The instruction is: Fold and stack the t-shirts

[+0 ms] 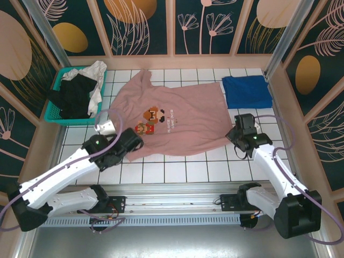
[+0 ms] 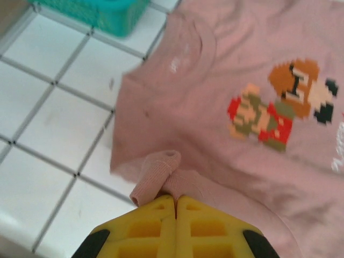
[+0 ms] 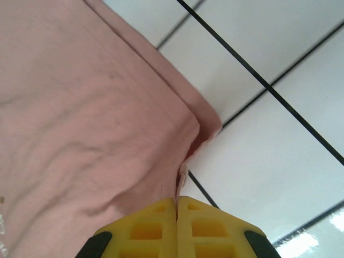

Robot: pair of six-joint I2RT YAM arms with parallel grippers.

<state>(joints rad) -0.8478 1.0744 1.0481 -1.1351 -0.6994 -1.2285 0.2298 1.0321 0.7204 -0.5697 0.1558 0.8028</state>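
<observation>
The dusty-pink t-shirt [image 1: 183,118] lies spread flat and sideways across the middle of the tabletop [image 1: 177,172], pixel-art print [image 1: 150,121] up, collar toward the left edge and hem toward the right. Its near sleeve cuff is bunched into a little roll where my left gripper [image 2: 176,201] pinches it, and its near hem corner is puckered in my right gripper [image 3: 177,200]. The royal-blue t-shirt [image 1: 246,91] sits folded at the far right corner, just beside the pink hem, while the black t-shirt [image 1: 75,97] and white t-shirt [image 1: 97,80] lie crumpled together in the basket [image 1: 54,117], the white spilling over its far right rim.
</observation>
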